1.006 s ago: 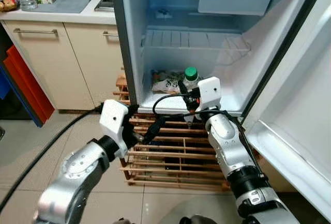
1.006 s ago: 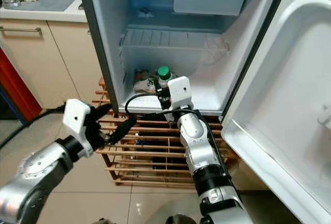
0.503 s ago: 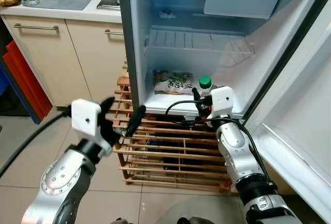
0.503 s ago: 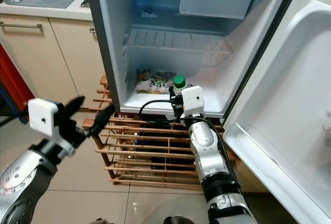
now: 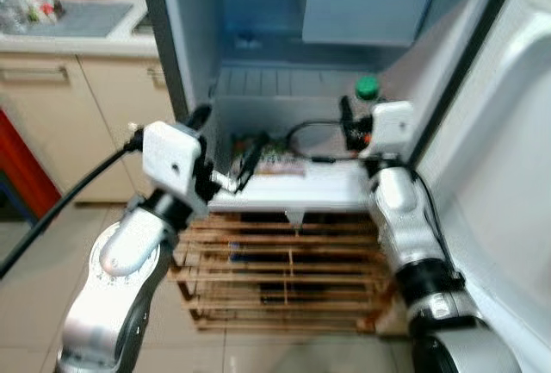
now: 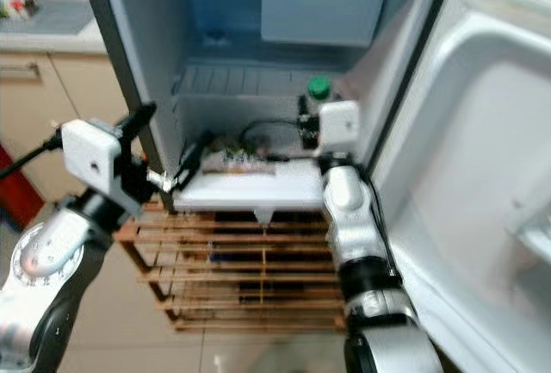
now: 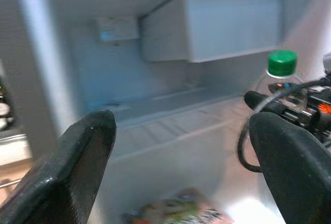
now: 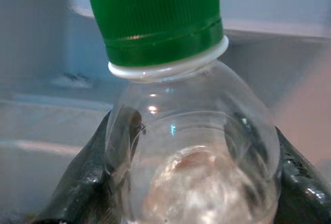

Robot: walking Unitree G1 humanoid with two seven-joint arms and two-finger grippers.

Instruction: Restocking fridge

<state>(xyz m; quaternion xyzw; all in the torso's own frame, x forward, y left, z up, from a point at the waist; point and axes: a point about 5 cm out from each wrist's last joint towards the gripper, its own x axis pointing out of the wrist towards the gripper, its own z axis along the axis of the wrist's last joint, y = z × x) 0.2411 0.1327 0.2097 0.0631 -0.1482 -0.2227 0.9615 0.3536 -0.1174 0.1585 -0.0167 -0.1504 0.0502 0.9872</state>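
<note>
My right gripper [image 8: 191,182] is clamped on a clear bottle [image 8: 194,172] with a green cap [image 8: 155,19]; one black finger presses each side of the bottle's shoulder. From the head camera I see the bottle [image 5: 365,102] upright, held inside the open fridge [image 5: 258,11], on its right side, above the white floor shelf [image 5: 301,192] and level with the wire rack [image 5: 258,84].

My left gripper [image 5: 225,153] is at the fridge's left front edge with its fingers [image 7: 77,162] spread wide apart, holding nothing and pointing into the compartment.

A printed food packet [image 5: 271,159] lies flat on the floor shelf, left of the bottle and lower. The fridge door [image 6: 482,158] stands open on the right. A wooden slatted rack [image 5: 284,270] sits under the fridge. Both head views are somewhat blurred.
</note>
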